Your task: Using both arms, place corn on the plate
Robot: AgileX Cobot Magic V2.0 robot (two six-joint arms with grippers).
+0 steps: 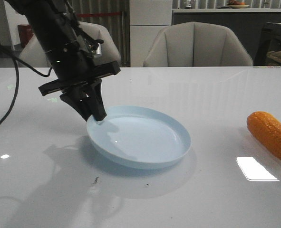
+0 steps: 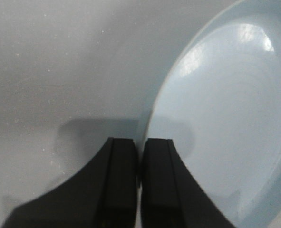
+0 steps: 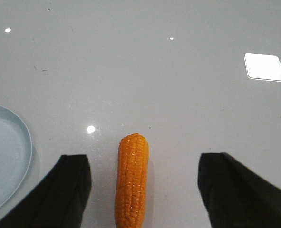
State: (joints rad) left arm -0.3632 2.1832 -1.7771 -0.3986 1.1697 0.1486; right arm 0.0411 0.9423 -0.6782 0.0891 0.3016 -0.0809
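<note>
- Pinching the far-left rim of the plate (image 1: 139, 137), the left gripper (image 1: 98, 116) has its black fingers (image 2: 119, 185) closed tight with the rim's edge caught between them, as the left wrist view shows.
- That side of the plate looks raised off the table (image 1: 202, 95), so the pale blue dish sits tilted, its right edge resting low.
- Off to the right, well apart from the plate, the corn (image 1: 271, 135) lies flat on the glossy white top, running to the edge of the front view.
- From the right wrist camera, the right gripper (image 3: 142, 190) hangs over the cob with its jaws spread wide, one finger either side and neither touching it.
- Between corn and plate the tabletop shows only ceiling-light reflections, one bright square patch (image 1: 256, 169) lying just beside the cob.
- A few dark specks (image 1: 95, 180) mark the surface in front of the plate.
- Behind the table stand two pale upholstered chairs (image 1: 197, 45), and a black cable (image 1: 9, 95) loops down at the left.
</note>
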